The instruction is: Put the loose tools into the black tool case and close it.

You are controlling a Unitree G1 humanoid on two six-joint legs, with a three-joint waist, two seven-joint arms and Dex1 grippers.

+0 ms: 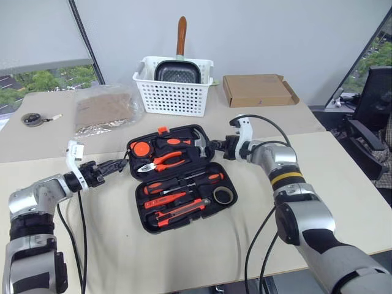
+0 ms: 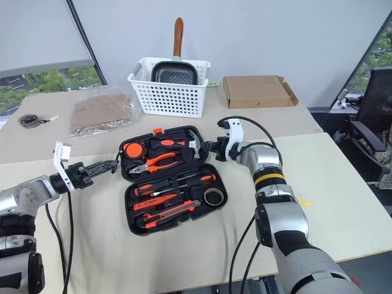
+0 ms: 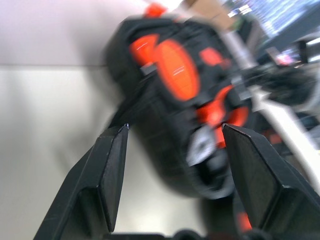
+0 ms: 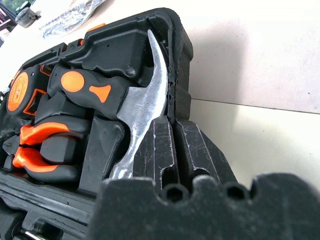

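- The left tool [image 1: 122, 164], fingers spread wide, hovers at the left edge of the black tool case [image 1: 180, 177]; the right tool [image 1: 214, 146], fingers pressed together, meets its right rim by the hammer [image 4: 145, 105].
- The case lies open on the counter [image 1: 343, 184], with screwdrivers [image 1: 184, 182], utility knife [image 1: 180, 213] and tape roll [image 1: 222, 195] seated in its near half.
- Beyond stands a white basket [image 1: 174, 92].

The black tool case [image 1: 181, 181] is moulded plastic with a matt, finely textured shell and an orange plastic latch [image 1: 162, 130]. In its lid the hammer [image 4: 145, 107], just ahead of the right tool [image 4: 165, 150], shows a brushed, dull grey metal head scored with fine scratches. The pliers [image 1: 164, 162] have smooth orange grips. The tape roll [image 1: 222, 195] looks glossy. The table [image 1: 343, 184] is matt and smooth, the basket [image 1: 174, 92] perforated white plastic, the box [image 1: 257, 90] plain cardboard.
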